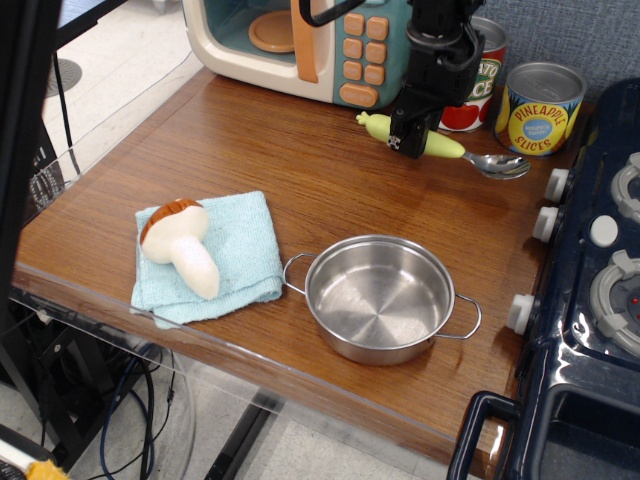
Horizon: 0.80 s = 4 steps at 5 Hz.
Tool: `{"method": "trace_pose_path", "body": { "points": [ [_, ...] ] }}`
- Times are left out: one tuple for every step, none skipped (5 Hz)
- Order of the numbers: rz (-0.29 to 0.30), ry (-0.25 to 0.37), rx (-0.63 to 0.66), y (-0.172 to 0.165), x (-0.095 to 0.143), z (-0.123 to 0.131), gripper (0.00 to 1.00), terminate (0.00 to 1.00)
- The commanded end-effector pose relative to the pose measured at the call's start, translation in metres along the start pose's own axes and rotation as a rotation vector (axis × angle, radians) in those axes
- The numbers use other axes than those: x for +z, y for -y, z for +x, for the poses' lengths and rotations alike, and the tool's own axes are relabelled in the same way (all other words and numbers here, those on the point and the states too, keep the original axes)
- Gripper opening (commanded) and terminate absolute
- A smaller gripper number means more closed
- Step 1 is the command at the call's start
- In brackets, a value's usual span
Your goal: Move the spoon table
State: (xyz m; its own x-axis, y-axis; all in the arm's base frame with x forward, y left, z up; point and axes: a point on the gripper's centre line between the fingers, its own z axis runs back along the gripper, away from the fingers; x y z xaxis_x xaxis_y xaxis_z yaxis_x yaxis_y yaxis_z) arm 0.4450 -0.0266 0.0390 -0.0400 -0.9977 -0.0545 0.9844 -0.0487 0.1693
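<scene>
A grey-blue fabric wall panel rises behind the toy microwave. Left of the microwave, pale floor shows a round vent. Below it, black cables hang over a dark frame

Mushroom on cloth, front-left of table. Pot just right of cloth, nr front edge. Spoon at back-right, in front of cans. Microwave at back edge. Stove along right edge.
</scene>
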Motion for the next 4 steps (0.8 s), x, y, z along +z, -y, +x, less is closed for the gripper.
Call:
{"method": "trace_pose_path", "body": {
  "points": [
    [0.058,0.019,-0.006,-0.020,0.001,-0.006,0.00,0.00],
    [0.063,0.020,-0.012,-0.016,-0.002,-0.007,0.00,0.00],
    [0.052,0.012,-0.027,-0.013,0.001,-0.005,1.00,0.00],
    [0.078,0.021,-0.036,-0.013,0.010,-0.005,1.00,0.00]
  ]
}}
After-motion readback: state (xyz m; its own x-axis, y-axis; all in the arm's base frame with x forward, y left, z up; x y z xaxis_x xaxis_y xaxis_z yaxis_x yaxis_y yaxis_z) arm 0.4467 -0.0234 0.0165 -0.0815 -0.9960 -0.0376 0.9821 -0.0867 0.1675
